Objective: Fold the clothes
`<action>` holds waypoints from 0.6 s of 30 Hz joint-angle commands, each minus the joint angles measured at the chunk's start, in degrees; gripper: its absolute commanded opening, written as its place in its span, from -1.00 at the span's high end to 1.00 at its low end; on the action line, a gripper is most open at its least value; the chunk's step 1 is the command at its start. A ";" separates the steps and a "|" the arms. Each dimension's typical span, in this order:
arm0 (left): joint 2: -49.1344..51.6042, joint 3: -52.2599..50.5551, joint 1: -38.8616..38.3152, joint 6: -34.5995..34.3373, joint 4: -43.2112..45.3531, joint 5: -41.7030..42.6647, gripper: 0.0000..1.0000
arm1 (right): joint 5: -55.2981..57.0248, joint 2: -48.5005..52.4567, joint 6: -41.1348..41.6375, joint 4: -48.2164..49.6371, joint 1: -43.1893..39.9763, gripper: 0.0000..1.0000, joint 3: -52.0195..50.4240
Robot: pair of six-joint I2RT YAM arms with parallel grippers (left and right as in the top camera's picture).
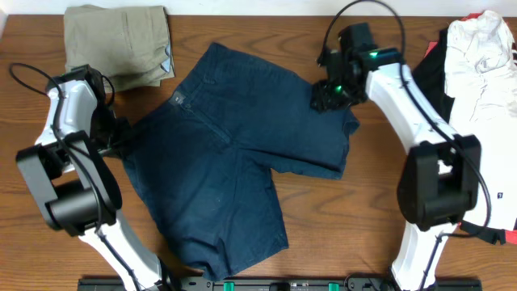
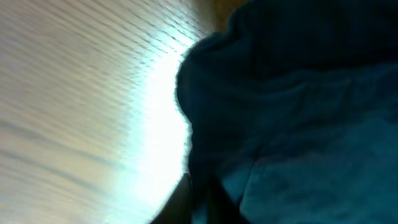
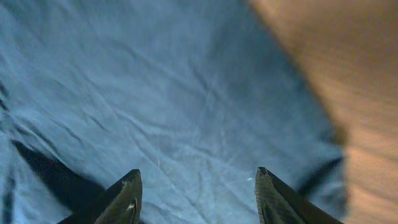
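Note:
The dark navy shorts [image 1: 226, 162] lie spread flat on the wooden table [image 1: 363, 210], waistband toward the upper left, one leg pointing to the front and one to the right. My left gripper [image 1: 119, 139] is at the shorts' left edge. The blurred left wrist view shows its dark fingers [image 2: 202, 199] close together on the edge of the navy cloth [image 2: 298, 112]. My right gripper [image 1: 329, 97] is over the far corner of the right leg. The right wrist view shows its fingers [image 3: 198, 180] wide apart just above the cloth [image 3: 155, 93], holding nothing.
A folded tan khaki garment [image 1: 117, 40] lies at the back left, close to my left arm. A heap of white, black and red garments [image 1: 477, 56] sits at the back right. Bare wood shows in the right wrist view [image 3: 348, 74].

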 commanded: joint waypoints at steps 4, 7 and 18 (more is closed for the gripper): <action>-15.04 1.36 -0.09 -0.68 2.43 -1.79 -0.25 | 0.52 2.69 3.10 -3.39 3.30 -0.19 -0.35; -22.08 1.36 -0.81 -0.68 5.07 -1.79 -0.71 | 4.07 3.56 5.22 -4.76 4.74 -0.21 -0.39; -30.71 1.29 -6.60 1.27 11.56 -1.77 -0.96 | 15.67 6.14 12.81 -7.13 8.17 -0.24 -0.44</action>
